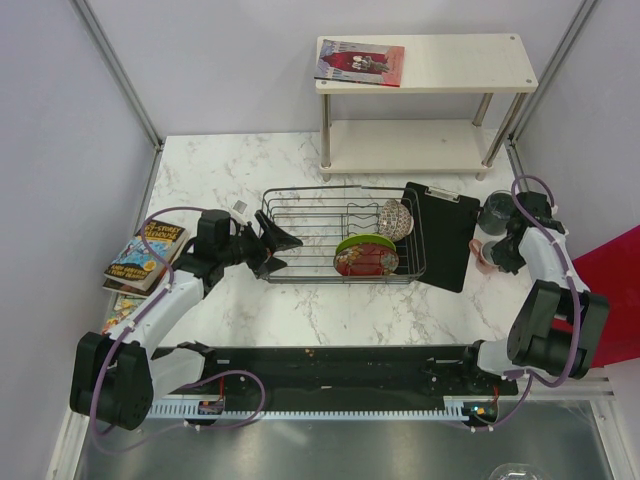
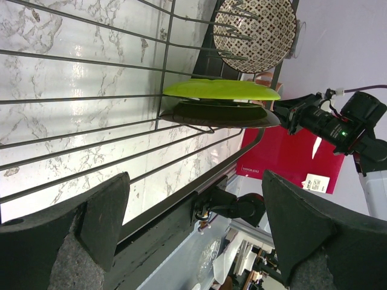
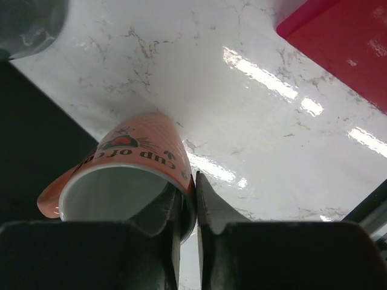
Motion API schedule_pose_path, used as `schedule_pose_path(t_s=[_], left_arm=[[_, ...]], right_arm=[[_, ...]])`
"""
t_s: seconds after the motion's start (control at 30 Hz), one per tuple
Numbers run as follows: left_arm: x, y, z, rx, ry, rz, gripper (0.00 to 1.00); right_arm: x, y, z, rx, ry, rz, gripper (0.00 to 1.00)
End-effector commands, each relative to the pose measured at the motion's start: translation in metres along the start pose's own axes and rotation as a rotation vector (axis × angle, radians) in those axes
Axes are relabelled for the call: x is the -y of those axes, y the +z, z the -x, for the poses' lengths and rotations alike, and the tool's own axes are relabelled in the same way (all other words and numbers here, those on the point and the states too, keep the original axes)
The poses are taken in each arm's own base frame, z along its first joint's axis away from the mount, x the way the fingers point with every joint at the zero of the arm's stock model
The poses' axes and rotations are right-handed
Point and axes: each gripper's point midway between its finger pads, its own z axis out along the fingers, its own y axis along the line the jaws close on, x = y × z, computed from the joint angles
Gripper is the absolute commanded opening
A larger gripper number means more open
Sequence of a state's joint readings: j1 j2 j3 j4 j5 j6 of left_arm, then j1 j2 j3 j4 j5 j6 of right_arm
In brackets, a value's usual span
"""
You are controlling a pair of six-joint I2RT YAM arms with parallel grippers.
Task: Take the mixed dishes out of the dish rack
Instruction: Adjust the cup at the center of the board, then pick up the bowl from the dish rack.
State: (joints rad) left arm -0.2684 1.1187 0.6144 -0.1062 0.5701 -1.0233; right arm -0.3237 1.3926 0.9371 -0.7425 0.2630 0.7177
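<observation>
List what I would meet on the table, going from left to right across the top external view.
Colourful stack of books → left gripper → lime-green round plate → black flat board → dark green-black cup.

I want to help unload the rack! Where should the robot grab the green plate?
Pinch its top rim, coming down from above. The lime-green plate stands on edge in the dish rack, with wires around its lower part and the red dish right beside it. Only its upper edge looks free.
</observation>
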Motion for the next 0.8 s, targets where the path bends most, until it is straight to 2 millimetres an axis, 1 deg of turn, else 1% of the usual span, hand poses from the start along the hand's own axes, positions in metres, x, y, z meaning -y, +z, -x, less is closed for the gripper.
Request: schedule_pose_path(t_s=[0.0,0.13,0.17,0.2,0.27,0.33,0.37,0.5,0.57,0.77], left_arm=[[-0.042,-0.001,-0.025,-0.077,-0.042,0.125,0.97],[-0.041,0.0,-0.024,-0.078,-0.043,0.126,0.97],[-0.042,0.0,-0.024,-0.077,-0.042,0.127,0.97],[-0.041,0.0,-0.023,-0.074,-0.042,0.125,0.97],[-0.04,-0.001,-0.023,-0.072,-0.042,0.123,0.97],[-0.039,0.0,-0.022,-0.07,-0.039,0.124,0.97],[-0.04,0.0,-0.022,-0.07,-0.039,0.126,0.97],[-0.042,0.001,-0.022,-0.072,-0.043,0.133,0.97],[-0.043,0.001,-0.022,-0.073,-0.043,0.134,0.97],[-0.044,0.003,-0.021,-0.07,-0.04,0.14,0.97]], right_arm=[[-0.005,0.007,-0.001,0.005,0.003,0.031,0.21],[-0.006,0.008,-0.002,0.004,0.007,0.041,0.33],[-0.006,0.008,-0.002,0.003,0.008,0.046,0.38],[-0.008,0.007,-0.001,0.002,0.01,0.051,0.41],[-0.011,0.005,0.002,0.007,0.012,0.061,0.48],[-0.014,0.002,0.003,0.004,0.015,0.075,0.52],[-0.016,-0.001,0.006,0.008,0.016,0.086,0.55],[-0.019,-0.013,0.011,0.023,0.021,0.119,0.63],[-0.02,-0.018,0.01,0.024,0.026,0.13,0.66],[-0.027,-0.04,0.013,0.039,0.043,0.205,0.68]])
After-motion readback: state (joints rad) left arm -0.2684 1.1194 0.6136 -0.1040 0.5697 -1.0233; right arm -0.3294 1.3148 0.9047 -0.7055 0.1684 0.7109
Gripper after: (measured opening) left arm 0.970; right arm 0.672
